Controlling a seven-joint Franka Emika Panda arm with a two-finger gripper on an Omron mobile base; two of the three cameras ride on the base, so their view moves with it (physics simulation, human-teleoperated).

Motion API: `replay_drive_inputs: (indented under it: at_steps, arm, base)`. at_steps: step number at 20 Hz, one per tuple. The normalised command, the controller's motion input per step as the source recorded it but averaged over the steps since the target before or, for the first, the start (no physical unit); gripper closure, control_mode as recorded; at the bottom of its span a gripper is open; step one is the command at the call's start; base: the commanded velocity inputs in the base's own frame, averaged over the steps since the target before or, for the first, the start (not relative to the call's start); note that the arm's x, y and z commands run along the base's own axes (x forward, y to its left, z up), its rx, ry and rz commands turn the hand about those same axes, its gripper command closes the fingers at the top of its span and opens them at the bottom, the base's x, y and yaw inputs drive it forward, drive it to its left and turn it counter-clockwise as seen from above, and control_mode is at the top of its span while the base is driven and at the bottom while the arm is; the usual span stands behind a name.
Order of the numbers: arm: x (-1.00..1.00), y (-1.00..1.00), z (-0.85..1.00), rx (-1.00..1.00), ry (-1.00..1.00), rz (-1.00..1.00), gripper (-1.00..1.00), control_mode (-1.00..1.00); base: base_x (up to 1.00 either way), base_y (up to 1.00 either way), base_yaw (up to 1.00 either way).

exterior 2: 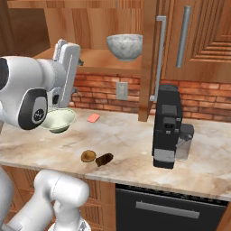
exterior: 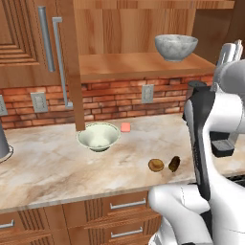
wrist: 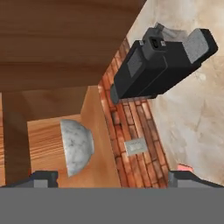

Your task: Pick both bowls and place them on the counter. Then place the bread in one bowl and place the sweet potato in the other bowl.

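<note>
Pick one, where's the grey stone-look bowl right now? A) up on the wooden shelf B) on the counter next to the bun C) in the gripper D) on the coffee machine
A: the grey stone-look bowl stands on the wooden shelf above the brick wall, while the cream-white bowl sits on the counter and the open gripper holds nothing.

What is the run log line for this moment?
tool: open | grey bowl: on shelf | white bowl: on counter
</note>
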Motion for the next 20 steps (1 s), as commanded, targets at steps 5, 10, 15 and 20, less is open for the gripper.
replay_drive_inputs:
  at_steps: [5, 10, 15, 20]
  arm:
    - [0.18, 0.00, 0.43, -0.09, -0.13, -0.14, -1.00, -1.00]
    - [0.14, 0.00, 0.43, -0.03, 0.00, -0.10, -1.00, -1.00]
    - [0.07, 0.02, 0.30, 0.00, 0.06, -0.06, -1.00, -1.00]
    - [0.15, 0.03, 0.08, 0.00, 0.14, -0.07, -1.00, -1.00]
  base:
    - [0.00, 0.00, 0.00]
    - [0.00, 0.00, 0.00]
    - [0.00, 0.00, 0.00]
    - [0.00, 0.00, 0.00]
